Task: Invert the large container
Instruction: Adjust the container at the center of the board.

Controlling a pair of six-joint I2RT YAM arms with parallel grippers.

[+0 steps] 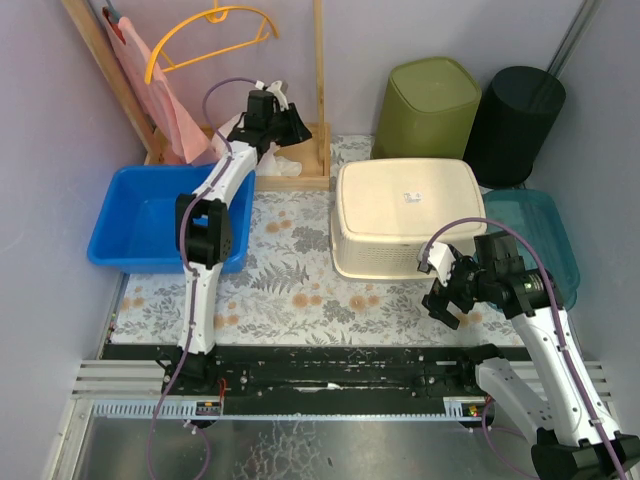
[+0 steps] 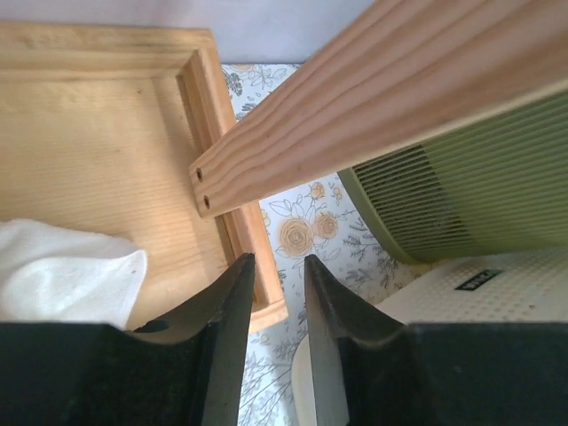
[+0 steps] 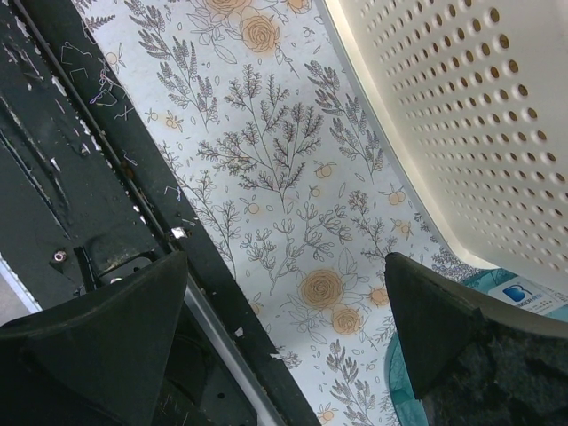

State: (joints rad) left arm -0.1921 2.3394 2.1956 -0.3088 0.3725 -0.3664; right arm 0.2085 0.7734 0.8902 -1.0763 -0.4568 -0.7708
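The big cream container (image 1: 405, 215) sits centre-right on the flowery desk (image 1: 300, 290), base up with its label on top and rim down, long axis running left-right across the frame. Up top, the wooden tray (image 2: 89, 133) has a white cloth (image 2: 62, 275) in it. The left fingers (image 2: 226, 319) are nearly together on nothing; the right fingers (image 3: 115, 328) are wide apart at the container's lower right corner.

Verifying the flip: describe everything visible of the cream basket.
The cream basket looks like plastic, a rounded rectangle with walls full of small holes. It stands bottom up on the flowered table cover, flat base on top with a small sticker near the middle. It sits right of centre, in front of the green bin, the teal tub at its right. Neither gripper touches it; the open right gripper hovers off its near right corner.
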